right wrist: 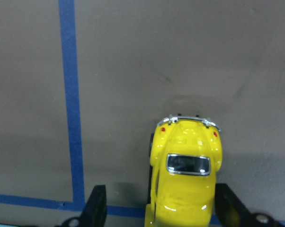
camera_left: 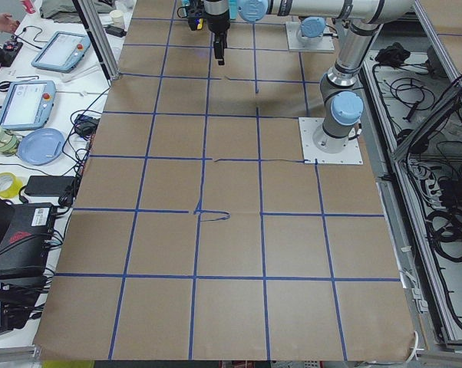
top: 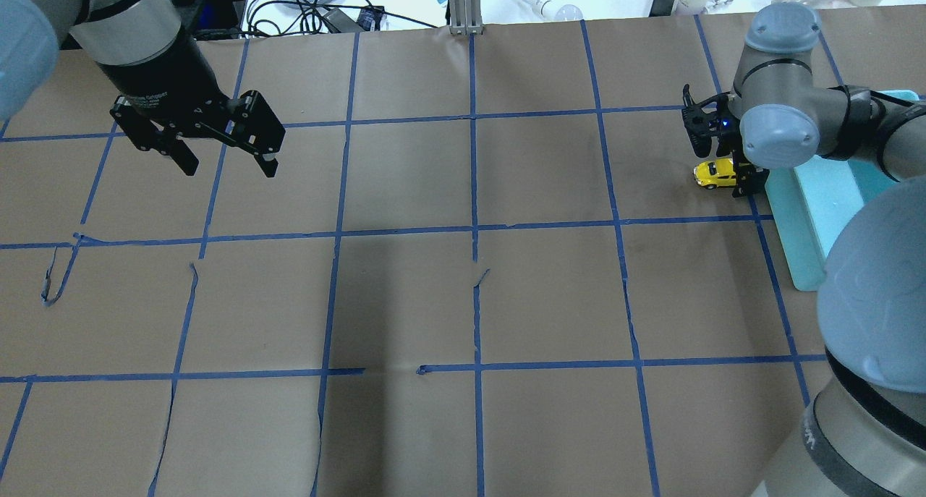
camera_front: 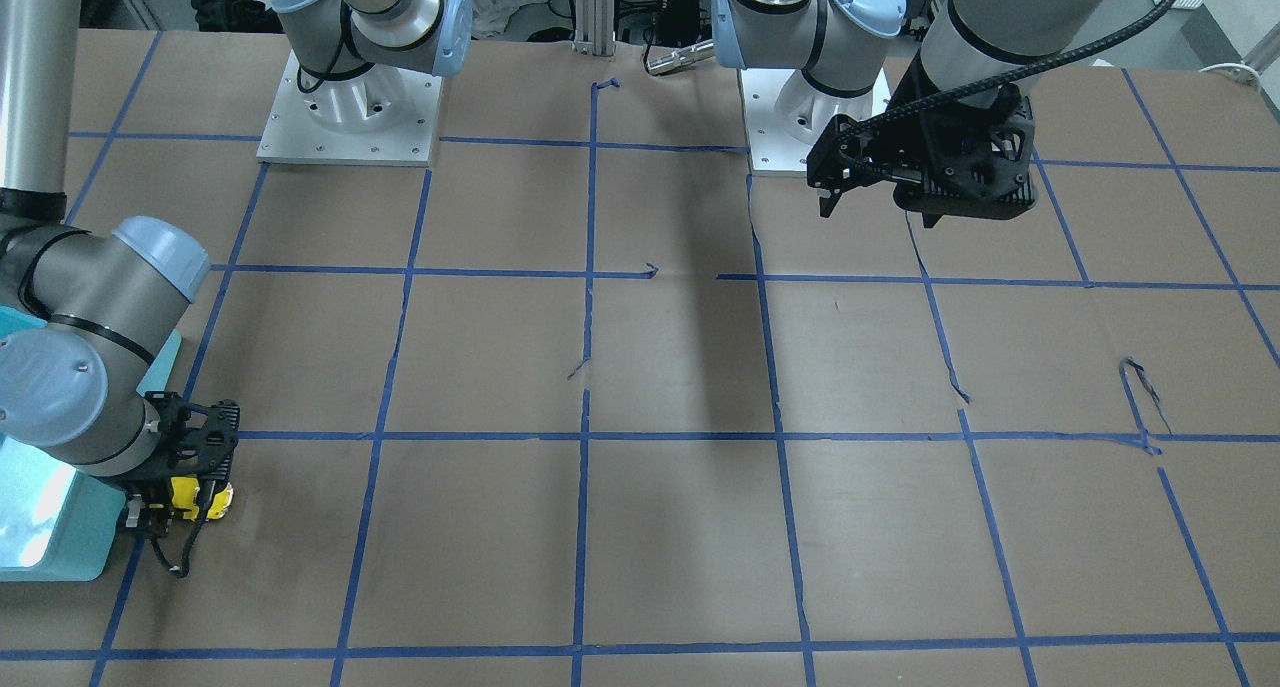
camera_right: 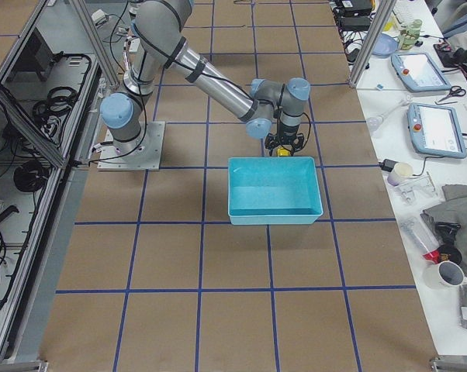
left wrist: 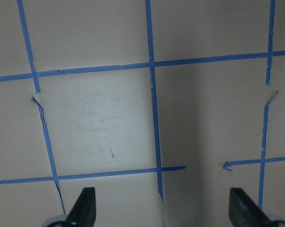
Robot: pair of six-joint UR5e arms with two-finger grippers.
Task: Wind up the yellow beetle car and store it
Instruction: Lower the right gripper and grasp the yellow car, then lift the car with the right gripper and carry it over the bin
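Left fingers (left wrist: 83, 208): wide apart, above the bench (camera_front: 680, 367).
Right fingers (right wrist: 97, 208): spread, straddling the yellow beetle car (right wrist: 185, 175).

Standing here I can read nothing at all: the only lettering I spot is a faint line of pale print (top: 148, 98) on the black collar above the left gripper (top: 230, 170), at ten o'clock over the desk (top: 405, 302), too blurred to decipher.

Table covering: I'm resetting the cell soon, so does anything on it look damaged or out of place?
The brown paper is intact, but the blue tape grid is peeling and curled at the left and centre, and broken in places. The yellow beetle car sits upright.
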